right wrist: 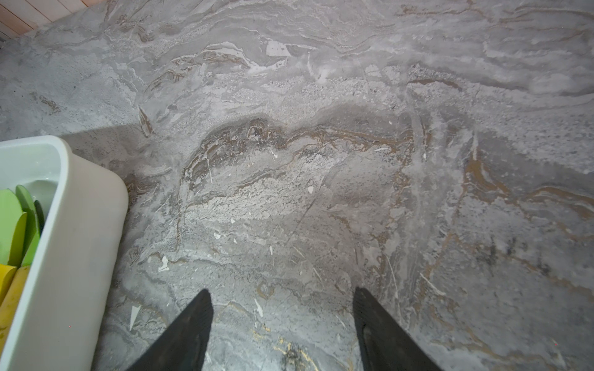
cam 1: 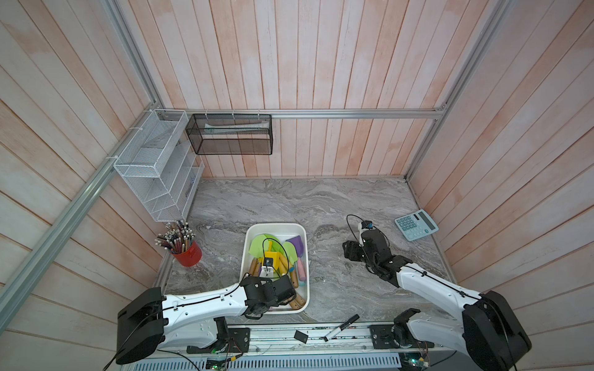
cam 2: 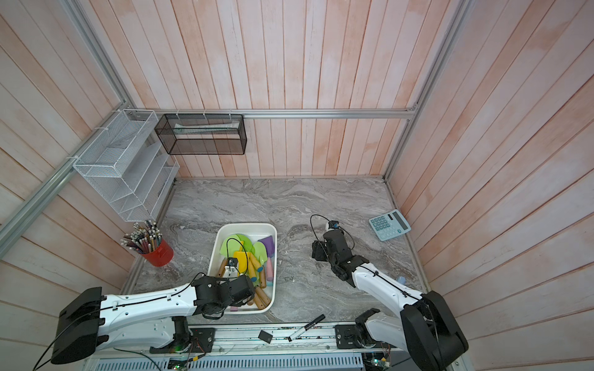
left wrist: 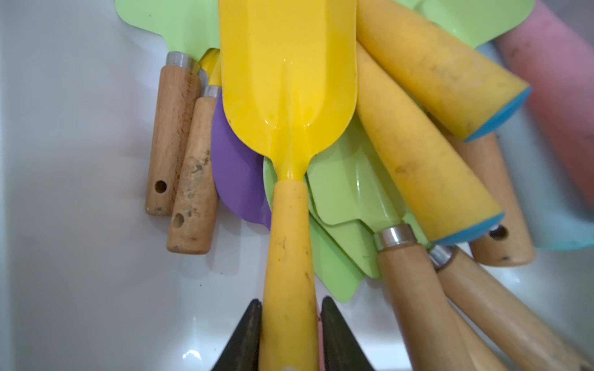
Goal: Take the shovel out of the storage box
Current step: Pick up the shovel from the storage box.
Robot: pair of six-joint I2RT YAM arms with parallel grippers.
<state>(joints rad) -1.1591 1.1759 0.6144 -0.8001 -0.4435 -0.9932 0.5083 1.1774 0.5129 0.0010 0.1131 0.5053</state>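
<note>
Left pincer (left wrist: pixel 289 308) clamped on the handle of a yellow shovel (left wrist: pixel 287 96); the shovel lies atop other shovels (left wrist: pixel 353 192) inside the white storage box (cam 1: pixel 276 226) at mid-desk (cam 1: pixel 321 199); grasp apparently made, nothing lifted out yet; right pincer (right wrist: pixel 283 298) apart, empty, over bare desk beside the box.

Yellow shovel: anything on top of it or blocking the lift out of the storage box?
Nothing visible. The yellow shovel lies on top of the pile, the left gripper closed around its handle; no other shovel crosses it, and the storage box is open above.
</note>
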